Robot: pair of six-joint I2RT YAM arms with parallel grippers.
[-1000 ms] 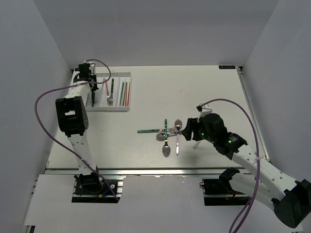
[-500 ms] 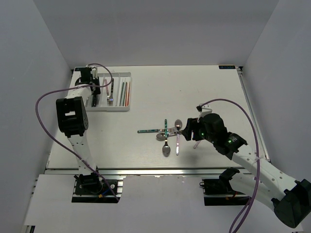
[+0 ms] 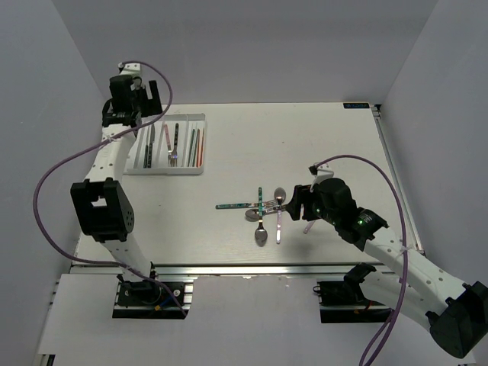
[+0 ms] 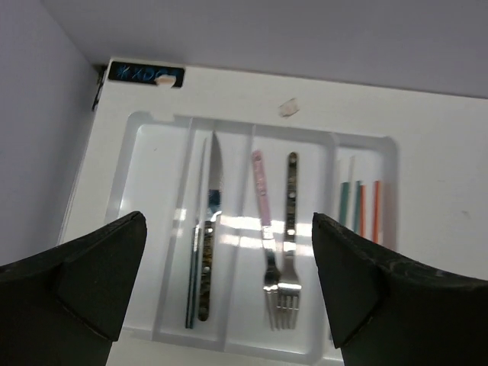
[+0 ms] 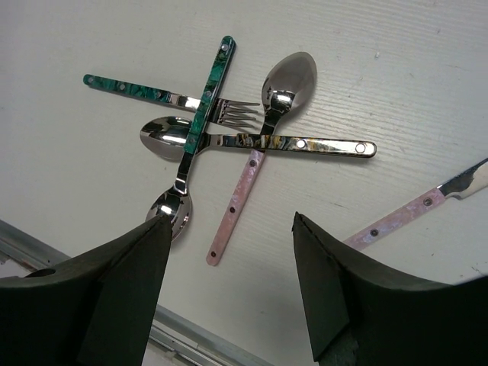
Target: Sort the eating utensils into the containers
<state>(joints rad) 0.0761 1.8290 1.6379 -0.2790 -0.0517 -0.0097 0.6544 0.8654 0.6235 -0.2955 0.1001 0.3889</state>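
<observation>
Top external view: a white table (image 3: 305, 137) stands in a booth of plain pale grey walls (image 3: 244, 46) on three sides. The tray (image 3: 191, 171) sits at the table's far left corner, its compartments running near to far.

In the left wrist view, two knives (image 4: 206, 252) lie in one compartment along its length, blades to the far end. In the next lie a pink fork (image 4: 263, 213) and a dark fork (image 4: 291, 221), side by side with their tines at the near end. Teal and red-orange chopsticks (image 4: 358, 206) lie lengthwise in the rightmost one. The left gripper (image 4: 229, 217) hangs above the tray, jaws spread wide and holding nothing.

The other utensils lie crossed in a heap at mid-table.
- The teal fork (image 5: 130, 88) lies left to right, handle to the left.
- The teal spoon (image 5: 206, 99) crosses over it, handle to the far side, bowl near.
- The dark spoon (image 5: 305, 143) lies left to right, bowl to the left.
- The pink spoon (image 5: 236, 206) runs near to far, bowl at the far end.
- A pink knife (image 5: 412, 213) lies apart to the right, slanted.

The right gripper (image 5: 230, 221) hovers over the heap, jaws apart and gripping nothing.
</observation>
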